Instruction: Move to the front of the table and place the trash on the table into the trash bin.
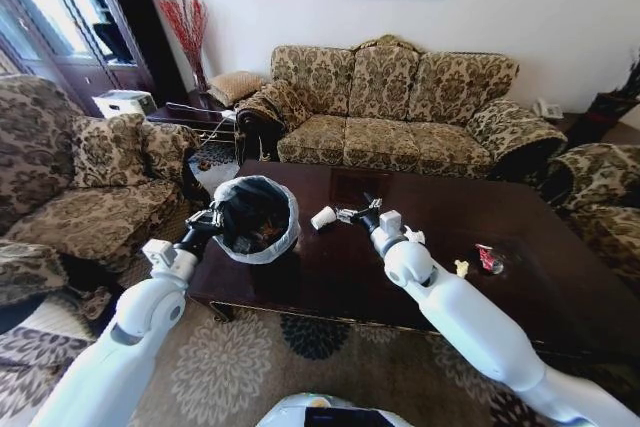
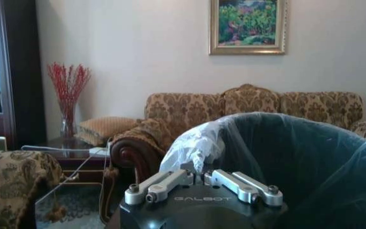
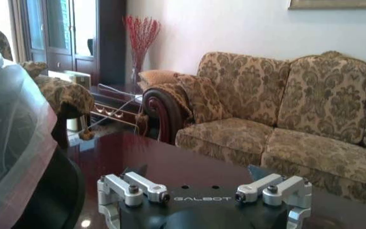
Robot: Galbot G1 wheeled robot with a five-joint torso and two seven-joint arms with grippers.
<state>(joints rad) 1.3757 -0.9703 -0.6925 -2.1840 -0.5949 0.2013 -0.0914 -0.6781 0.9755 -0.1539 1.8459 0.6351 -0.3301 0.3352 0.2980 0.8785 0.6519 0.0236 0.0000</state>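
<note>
Left gripper (image 1: 214, 218) clenched on the trash bin (image 1: 284, 244) rim; right gripper (image 1: 347, 214) seemingly open beside the paper cup (image 1: 323, 217).

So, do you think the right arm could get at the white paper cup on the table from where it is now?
Probably yes: the right gripper hovers just beside the white paper cup, with bare table between them and nothing blocking.
</note>
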